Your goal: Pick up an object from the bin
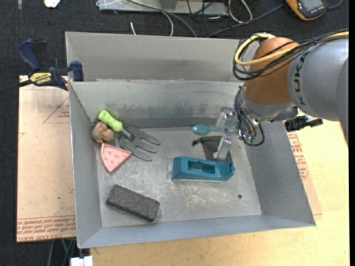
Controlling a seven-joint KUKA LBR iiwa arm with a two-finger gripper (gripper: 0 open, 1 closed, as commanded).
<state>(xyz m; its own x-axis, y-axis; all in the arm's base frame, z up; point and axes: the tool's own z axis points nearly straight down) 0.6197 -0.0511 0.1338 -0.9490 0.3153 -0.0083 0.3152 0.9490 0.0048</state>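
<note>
My gripper (224,146) hangs at the right of the bin's middle, just above the rear right end of a blue tape dispenser (201,169) that lies flat on the floor. A small teal spoon-like piece (201,129) lies just left of the gripper, near the back wall. Under the gripper's left side sits a small black piece (209,143), partly hidden by it.
At the left lie a grey garden fork with a green handle (130,136), a brown lump (101,131) and a pink triangular toy slice (113,157). A dark grey block (132,203) rests at the front left. The arm comes in from the right.
</note>
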